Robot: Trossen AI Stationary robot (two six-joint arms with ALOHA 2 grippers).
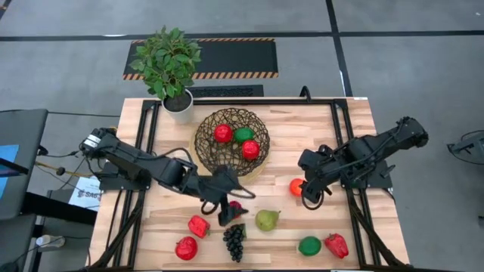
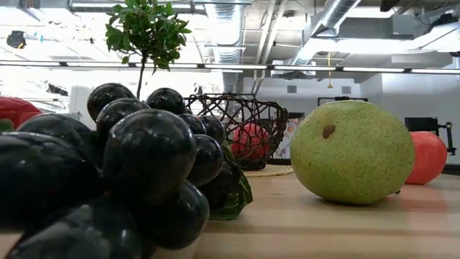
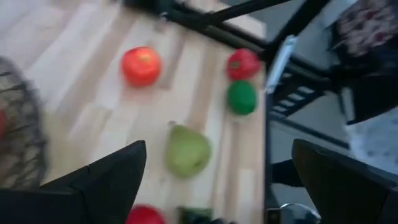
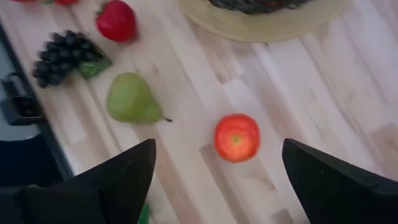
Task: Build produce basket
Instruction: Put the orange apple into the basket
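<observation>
The dark woven basket (image 1: 231,140) stands on its tan base at the table's far middle and holds two red pieces and a green one. My left gripper (image 1: 226,210) is open over a small red piece (image 3: 146,214), with the pear (image 3: 186,149) just beyond it. My right gripper (image 1: 310,193) is open and hovers beside the orange-red tomato (image 4: 237,137), which lies on the table. The grape bunch (image 1: 234,240), two red pieces (image 1: 193,236), a green piece (image 1: 309,245) and a red strawberry (image 1: 336,244) lie along the near edge.
A white pot with a leafy plant (image 1: 175,68) stands at the far left corner beside the basket. Black frame rails (image 1: 344,128) run along both table sides. In the low view the grapes (image 2: 108,165) and pear (image 2: 352,151) fill the foreground.
</observation>
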